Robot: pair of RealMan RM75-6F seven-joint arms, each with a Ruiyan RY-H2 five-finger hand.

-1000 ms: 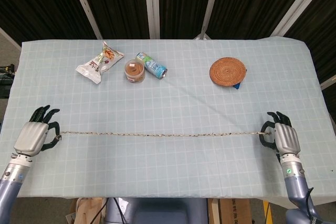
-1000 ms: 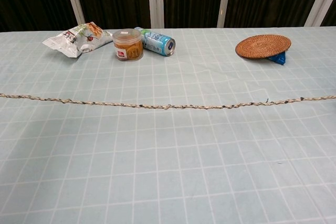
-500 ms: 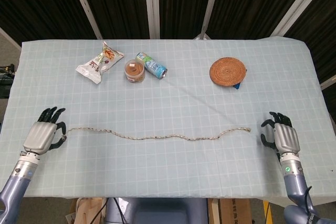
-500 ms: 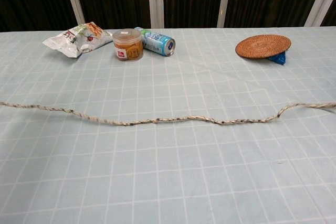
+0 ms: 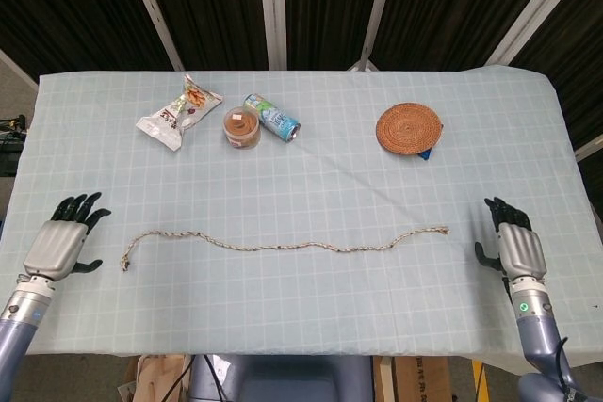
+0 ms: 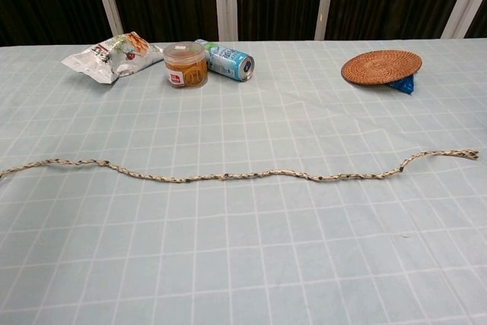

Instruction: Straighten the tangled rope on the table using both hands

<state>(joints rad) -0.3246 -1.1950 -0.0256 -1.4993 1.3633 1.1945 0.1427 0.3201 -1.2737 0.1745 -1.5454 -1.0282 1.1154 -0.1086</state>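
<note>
The braided rope [image 5: 283, 246] lies stretched across the front of the table in a loose, slightly wavy line; in the chest view the rope [image 6: 243, 175] runs almost edge to edge. Its left end curls a little and its right end bends upward. My left hand [image 5: 64, 242] sits at the table's left edge, fingers spread, a short gap from the rope's left end. Past the rope's right end, my right hand [image 5: 513, 246] holds nothing, fingers apart. Neither hand shows in the chest view.
At the back left lie a snack bag [image 5: 178, 111], a small brown jar [image 5: 242, 128] and a tipped can [image 5: 273, 117]. A round woven coaster [image 5: 408, 128] rests on a blue object at the back right. The light checked tablecloth [image 5: 311, 190] covers the table.
Both hands have let go of the rope and drawn outward. The rope, taut a second ago, has gone slack and settled on the cloth in a gentle wave.
</note>
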